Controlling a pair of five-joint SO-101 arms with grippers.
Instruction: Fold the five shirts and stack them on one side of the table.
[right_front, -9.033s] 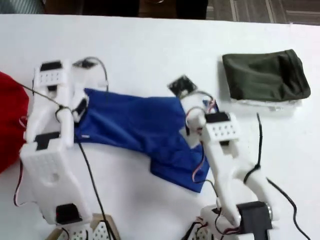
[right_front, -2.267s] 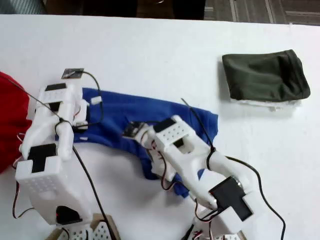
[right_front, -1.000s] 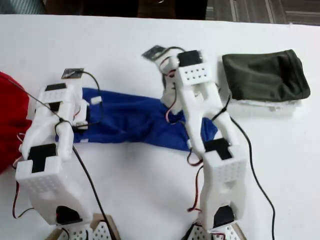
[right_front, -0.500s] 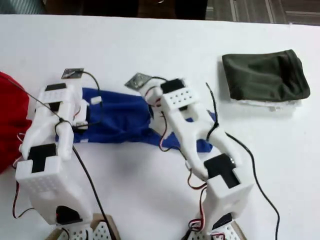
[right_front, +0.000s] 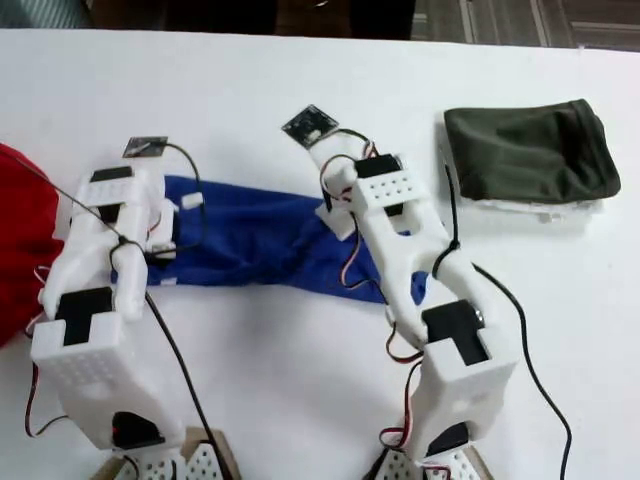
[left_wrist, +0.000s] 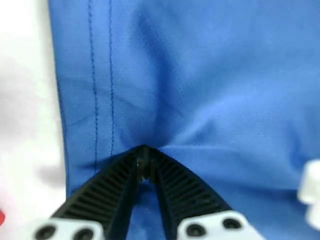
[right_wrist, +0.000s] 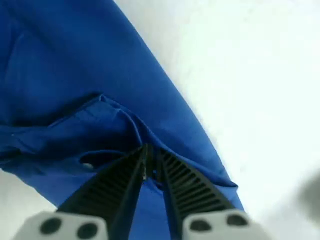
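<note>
The blue shirt (right_front: 250, 240) lies as a long band across the middle of the white table (right_front: 300, 90). My left gripper (left_wrist: 145, 167) sits at its left end, shut on a pinch of blue shirt (left_wrist: 200, 90) cloth close to a stitched hem. My right gripper (right_wrist: 149, 165) is over the shirt's right part, shut on a fold of the blue shirt (right_wrist: 75, 100) near its far edge. A folded dark green shirt (right_front: 530, 152) rests at the right on top of something white. A red shirt (right_front: 20, 240) bulges in from the left edge.
The left arm (right_front: 100, 270) and the right arm (right_front: 420, 290) stand over the near half of the table, with loose cables trailing beside them. Bare white table runs along the far side and at the near right.
The right arm swung back to the right over the blue shirt, after sweeping left half a second ago; the shirt's right part now lies drawn into a narrower band. The left arm has stayed still.
</note>
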